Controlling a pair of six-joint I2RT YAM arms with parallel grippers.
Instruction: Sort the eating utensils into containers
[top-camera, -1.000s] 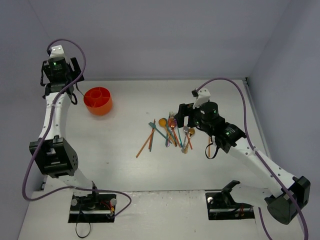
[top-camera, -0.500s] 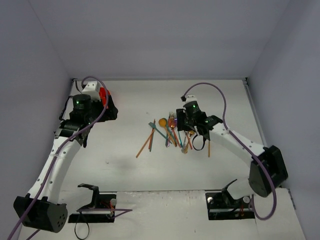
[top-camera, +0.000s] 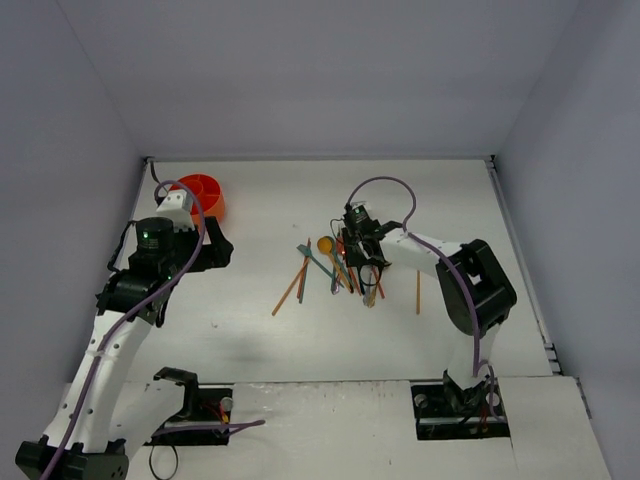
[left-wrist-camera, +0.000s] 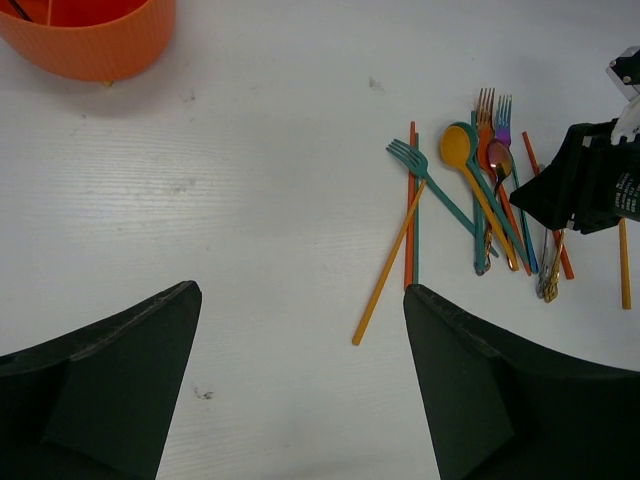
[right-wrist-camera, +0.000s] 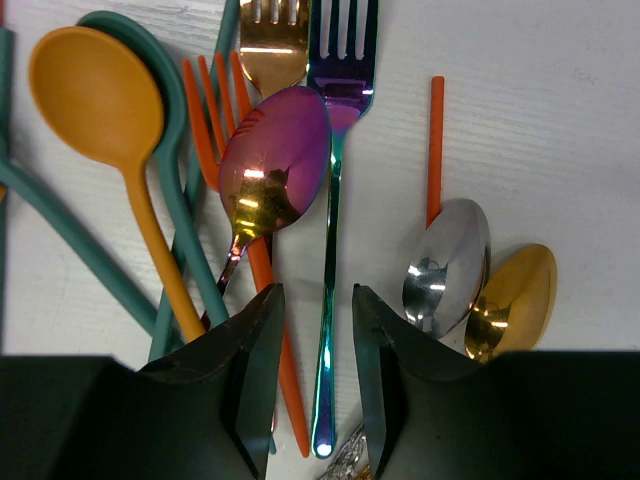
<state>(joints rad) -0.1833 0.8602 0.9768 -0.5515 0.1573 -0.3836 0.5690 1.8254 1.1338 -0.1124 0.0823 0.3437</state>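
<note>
The right hand (right-wrist-camera: 317, 295) sits low on the utensil pile (top-camera: 330, 270), narrowed jaws straddling the handle of the rainbow fork (right-wrist-camera: 342, 80) to single it out; whether it grips, I cannot tell. The left hand (left-wrist-camera: 300, 300) hangs wide open, empty, near the orange cup (top-camera: 197, 195).

1 cup (left-wrist-camera: 90, 45), 5 spoons (right-wrist-camera: 95, 85), 4 forks (right-wrist-camera: 343, 60)

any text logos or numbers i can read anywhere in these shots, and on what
None can be read in any view.
Orange cup: plain wall, no print.
Utensils: no stamp or brand shows on the bowls or handles in the close view.
Left arm and right arm: a green light on each; any fine marking is too small to tell.
</note>
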